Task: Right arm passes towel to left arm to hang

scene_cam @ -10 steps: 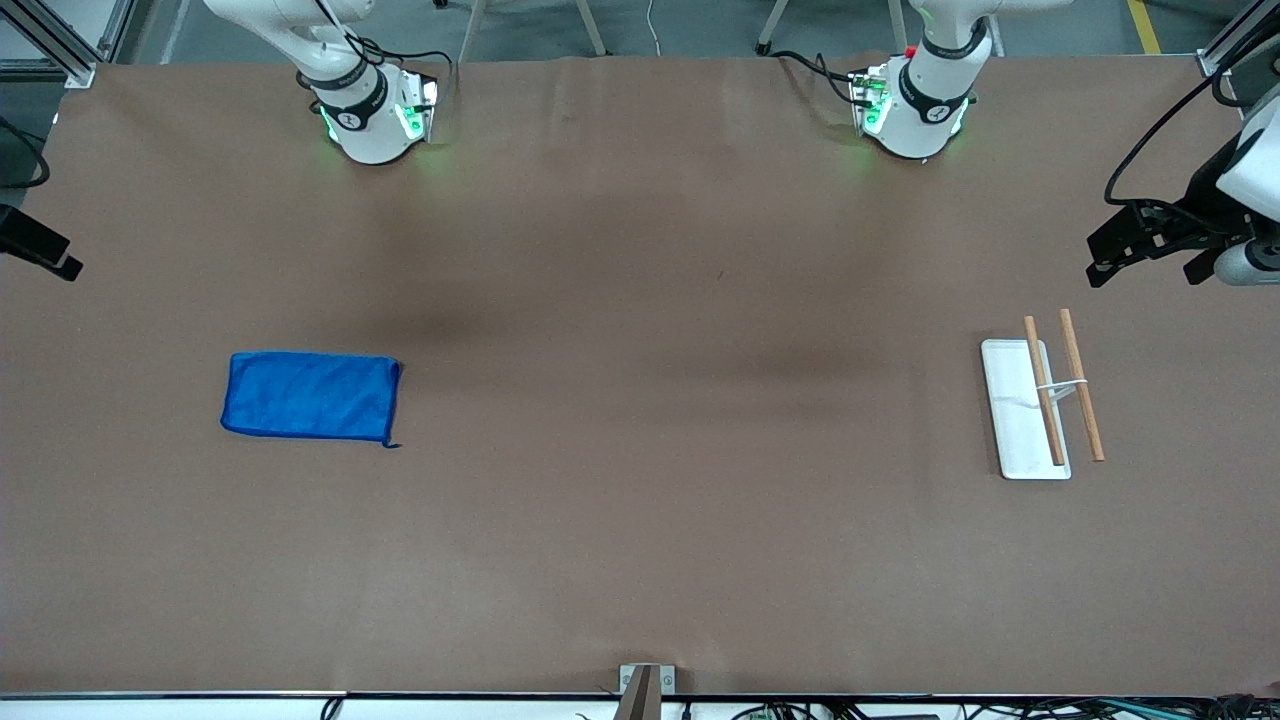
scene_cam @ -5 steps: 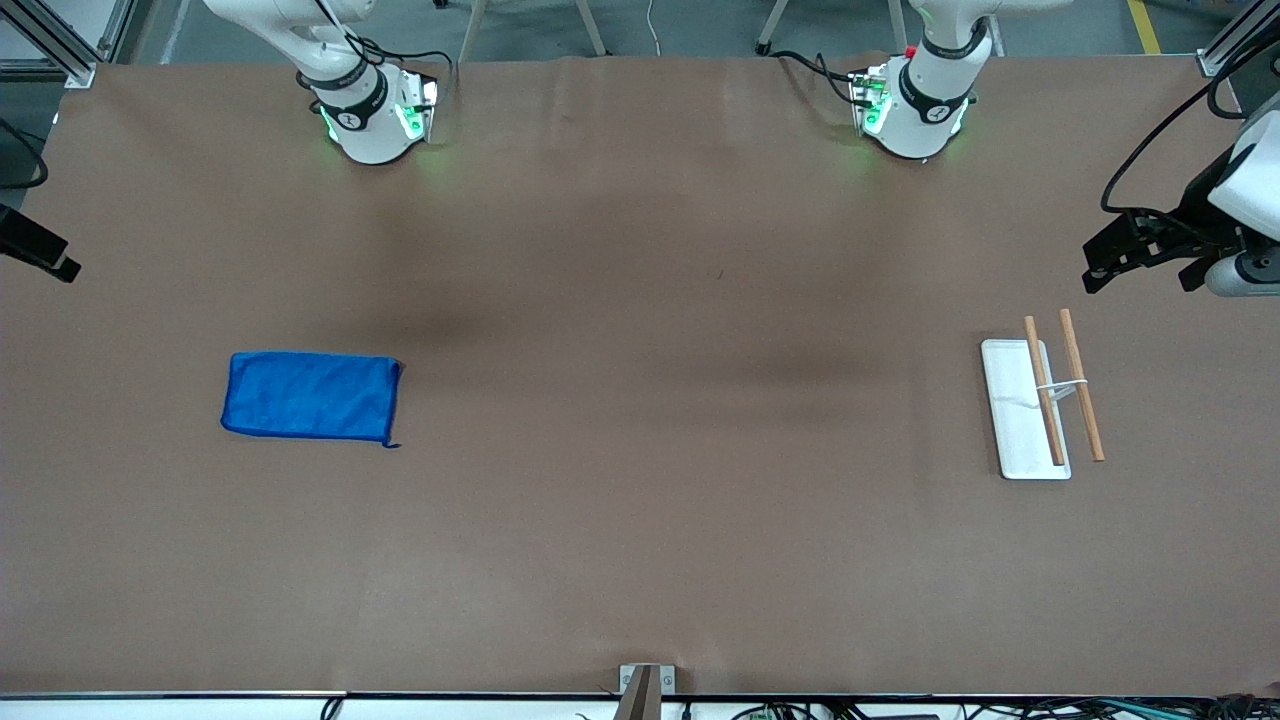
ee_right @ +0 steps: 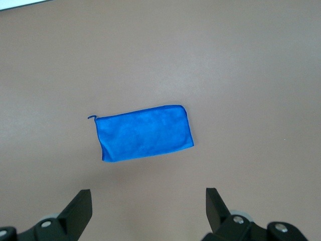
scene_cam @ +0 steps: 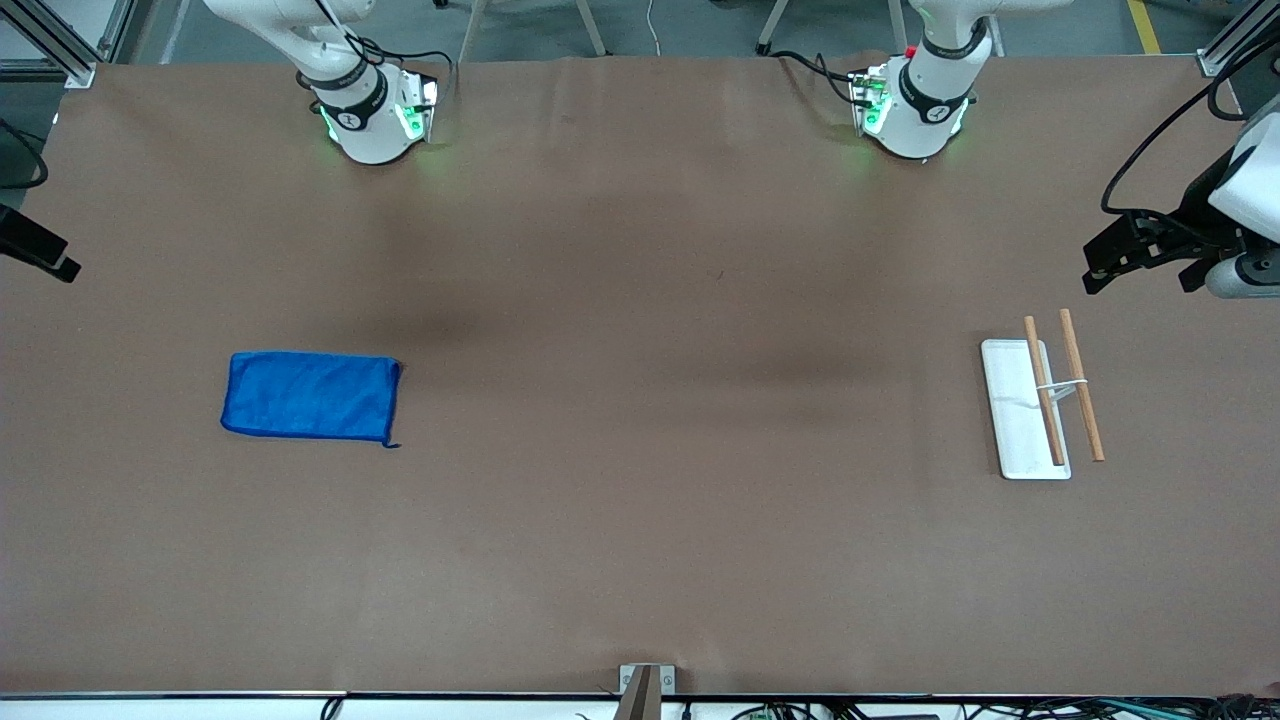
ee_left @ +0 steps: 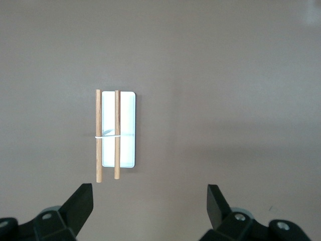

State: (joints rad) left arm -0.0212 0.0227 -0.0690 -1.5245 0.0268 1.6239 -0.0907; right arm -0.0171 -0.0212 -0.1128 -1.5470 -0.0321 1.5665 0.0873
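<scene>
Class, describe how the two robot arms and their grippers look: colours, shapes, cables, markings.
Both arm bases, the right arm and the left arm, are white with black joint bands, green lights and black cables. The left gripper and the right gripper have black wedge-shaped fingers.

We count one blue towel (scene_cam: pixel 311 396), one white rack base (scene_cam: pixel 1020 410), two wooden rods (scene_cam: pixel 1043 390) above it, and two robot arm bases (scene_cam: pixel 370 115) on one table (scene_cam: pixel 640 550).

no legible text anywhere
</scene>
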